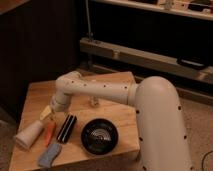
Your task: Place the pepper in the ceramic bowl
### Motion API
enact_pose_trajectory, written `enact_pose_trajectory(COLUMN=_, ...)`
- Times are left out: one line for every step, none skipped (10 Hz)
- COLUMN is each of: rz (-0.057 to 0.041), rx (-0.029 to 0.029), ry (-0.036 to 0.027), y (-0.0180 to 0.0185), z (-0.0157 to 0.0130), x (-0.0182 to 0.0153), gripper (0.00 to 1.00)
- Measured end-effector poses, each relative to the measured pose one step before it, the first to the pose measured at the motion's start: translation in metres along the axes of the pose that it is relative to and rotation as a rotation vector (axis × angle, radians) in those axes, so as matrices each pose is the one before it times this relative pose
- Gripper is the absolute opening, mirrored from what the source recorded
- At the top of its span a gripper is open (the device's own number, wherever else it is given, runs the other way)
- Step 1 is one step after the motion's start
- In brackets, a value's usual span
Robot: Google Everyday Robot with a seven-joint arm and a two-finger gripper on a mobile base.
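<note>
The gripper, its jaws open, hangs near the worktop's left edge and should lower squarely onto the slender orange-red pepper, clear of the whitish plastic cup.

No word, number or brand mark can be read anywhere. The bowl on the desk has whitish curved marks in its centre, but they form no letters. The white arm shows only small dark dots. The hand hangs over the desk's left side, just above the pepper and beside the cup.
</note>
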Motion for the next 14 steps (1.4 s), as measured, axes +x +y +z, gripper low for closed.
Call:
enact_pose_trajectory(rz=-0.00092, rx=-0.02568, ry=-0.00636, y=-0.00213, z=0.00478, x=0.00032, gripper=0.8)
enact_pose_trajectory(rz=-0.0042, rx=-0.03871, ry=-0.00903, y=-0.00325, z=0.00612, x=0.00081, gripper=0.8)
enact_pose_trajectory(rz=-0.00194, rx=-0.03557, ry=-0.00519, y=-0.00132, z=0.0029, x=0.00121, gripper=0.8)
enact_pose_trajectory(rz=-0.00085, rx=-0.02915, ry=-0.006, y=-0.00052, z=0.00281, x=0.00063, gripper=0.8)
enact_pose_trajectory(rz=-0.00195, rx=-0.03206, ry=-0.00567, y=-0.00175, z=0.00305, x=0.00141, gripper=0.8)
enact_pose_trajectory(rz=-0.00039, rx=-0.02162, ry=-0.0056, y=0.0004, z=0.00226, x=0.00056, gripper=0.8)
enact_pose_trajectory(rz=-0.00213, rx=-0.01654, ry=-0.00565, y=-0.0016, z=0.00245, x=0.00051, gripper=0.8)
enact_pose_trajectory(rz=0.00024, rx=-0.0109, ry=-0.00396, y=-0.00027, z=0.00206, x=0.00015, gripper=0.8)
enact_pose_trajectory(rz=0.00114, rx=-0.01064, ry=-0.00415, y=0.00094, z=0.00188, x=-0.00042, gripper=0.8)
enact_pose_trajectory(rz=-0.00059, rx=-0.00783, ry=-0.00322, y=-0.00062, z=0.00254, x=-0.00018, gripper=0.8)
enact_pose_trajectory(rz=-0.00029, rx=-0.00789, ry=-0.00339, y=-0.00002, z=0.00218, x=-0.00021, gripper=0.8)
enact_pose_trajectory(rz=-0.00095, rx=-0.00698, ry=-0.00231, y=-0.00036, z=0.00229, x=0.00039, gripper=0.8)
enact_pose_trajectory(rz=-0.00275, rx=-0.00507, ry=-0.00256, y=-0.00154, z=0.00179, x=0.00056, gripper=0.8)
enact_pose_trajectory(rz=-0.0009, rx=-0.00422, ry=-0.00059, y=-0.00014, z=0.00128, x=0.00103, gripper=0.8)
